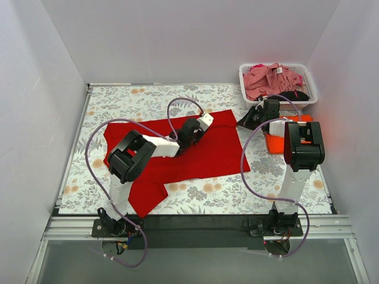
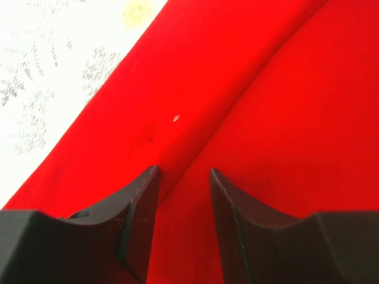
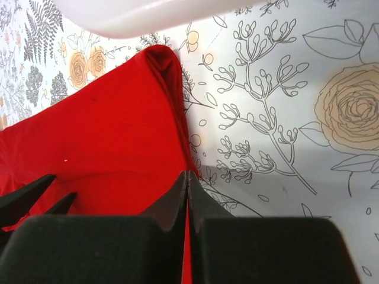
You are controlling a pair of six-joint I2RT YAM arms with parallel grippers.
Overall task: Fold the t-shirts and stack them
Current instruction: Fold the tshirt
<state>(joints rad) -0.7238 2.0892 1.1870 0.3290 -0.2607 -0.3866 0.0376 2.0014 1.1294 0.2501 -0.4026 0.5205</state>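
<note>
The bright red t-shirt [image 1: 201, 154] lies spread on the floral table cloth, with one sleeve hanging toward the front edge. My left gripper [image 1: 185, 141] is down on the middle of it. In the left wrist view the left gripper [image 2: 183, 177] is open, its fingers straddling a crease in the red cloth [image 2: 266, 106]. My right gripper [image 1: 247, 120] is at the shirt's far right corner. In the right wrist view the right gripper [image 3: 188, 177] is shut on the edge of the red t-shirt [image 3: 112, 124]. An orange t-shirt [image 1: 277, 143] lies folded under the right arm.
A white lattice basket [image 1: 246, 80] at the back right holds dusty pink t-shirts [image 1: 271, 78] and a black one [image 1: 298, 95]. The floral table cloth [image 1: 266, 171] covers the table. White walls close in both sides and the back.
</note>
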